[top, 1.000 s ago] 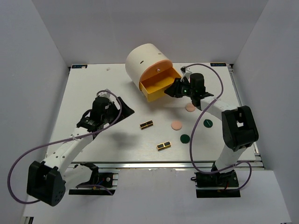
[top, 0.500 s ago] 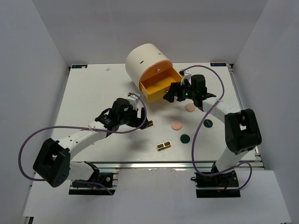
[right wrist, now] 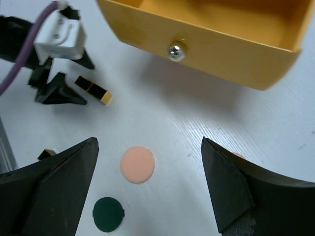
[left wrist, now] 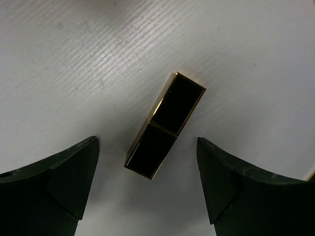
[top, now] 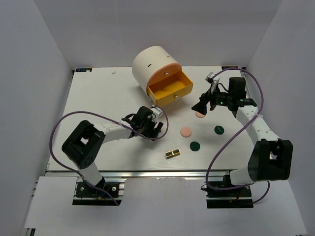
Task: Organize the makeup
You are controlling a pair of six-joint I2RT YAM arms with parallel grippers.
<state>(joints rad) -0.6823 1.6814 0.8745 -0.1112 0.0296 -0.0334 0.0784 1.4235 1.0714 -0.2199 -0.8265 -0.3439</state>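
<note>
Two grippers, both with fingers apart. Left gripper [left wrist: 146, 145] straddles one black-and-gold palette [left wrist: 165, 125] near centre, clearance either side. Right gripper [top: 201, 105] hovers right of the open yellow drawer [top: 170, 91]; peach disc [top: 185, 132] lies loose nearby.

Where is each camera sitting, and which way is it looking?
Top external: up high behind the robot, looking down at the table; the left arm and right arm show.
Left wrist: on the left arm, looking down at a black-and-gold palette; the open left fingers show.
Right wrist: on the right arm, looking down at the yellow drawer and a peach disc; the open right fingers show.
Shared: both wrist views show that palette.
</note>
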